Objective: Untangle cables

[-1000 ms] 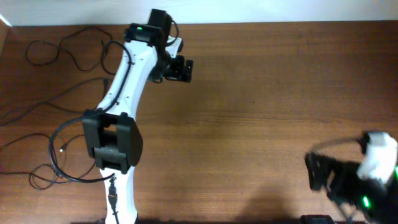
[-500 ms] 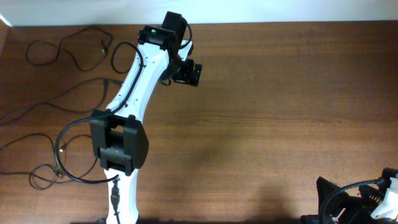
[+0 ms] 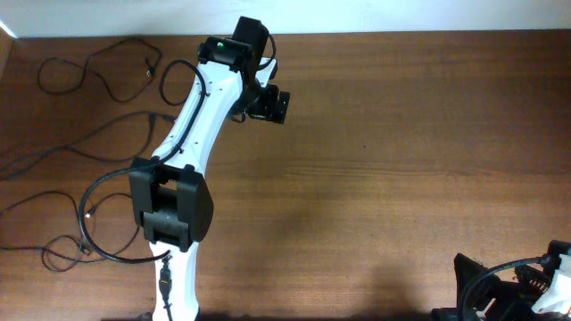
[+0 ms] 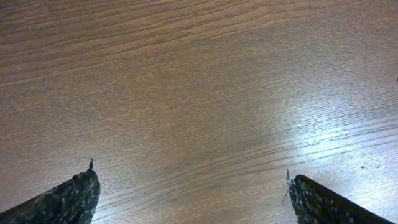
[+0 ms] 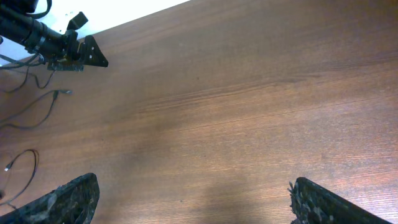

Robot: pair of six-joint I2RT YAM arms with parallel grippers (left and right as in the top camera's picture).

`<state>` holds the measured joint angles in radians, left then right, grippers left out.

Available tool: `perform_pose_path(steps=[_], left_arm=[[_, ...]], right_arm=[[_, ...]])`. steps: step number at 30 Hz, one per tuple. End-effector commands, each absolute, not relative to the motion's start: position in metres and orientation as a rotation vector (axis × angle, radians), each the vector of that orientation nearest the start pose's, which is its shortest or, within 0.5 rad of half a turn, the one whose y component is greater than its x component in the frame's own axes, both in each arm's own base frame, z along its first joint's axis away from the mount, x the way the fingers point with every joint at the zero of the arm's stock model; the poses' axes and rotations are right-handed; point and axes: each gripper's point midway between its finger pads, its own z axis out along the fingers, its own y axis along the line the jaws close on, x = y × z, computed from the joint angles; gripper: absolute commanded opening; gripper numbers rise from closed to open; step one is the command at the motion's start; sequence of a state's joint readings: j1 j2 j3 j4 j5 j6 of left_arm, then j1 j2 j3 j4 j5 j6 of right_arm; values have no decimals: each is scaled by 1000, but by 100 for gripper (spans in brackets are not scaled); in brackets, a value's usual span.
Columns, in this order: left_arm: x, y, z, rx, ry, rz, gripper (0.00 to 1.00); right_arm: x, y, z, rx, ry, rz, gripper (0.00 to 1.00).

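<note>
Black cables (image 3: 53, 61) lie apart, right gripper (image 5: 193, 191) pulled back — jaws wide

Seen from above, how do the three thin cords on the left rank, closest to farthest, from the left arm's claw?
1-2. Too close to call: upper cable, top left of the view, and middle cable, just below it.
3. Farthest from the left gripper: lower cable, bottom left.

A brown wooden table (image 3: 410, 134) borders a white strip (image 3: 107, 16)
</note>
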<state>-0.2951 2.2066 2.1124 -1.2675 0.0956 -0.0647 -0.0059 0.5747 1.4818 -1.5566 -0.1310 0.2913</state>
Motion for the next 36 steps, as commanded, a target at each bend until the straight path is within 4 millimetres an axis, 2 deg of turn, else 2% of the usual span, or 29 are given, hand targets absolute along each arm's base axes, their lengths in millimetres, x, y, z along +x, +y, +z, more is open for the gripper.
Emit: perform_pose_path(steps=[1, 36], left_arm=[[455, -152, 147, 344, 2864, -186, 99], [455, -152, 147, 344, 2864, -185, 99]], right_arm=[[97, 20, 337, 269, 2219, 289, 99], [93, 20, 338, 266, 2202, 290, 99]])
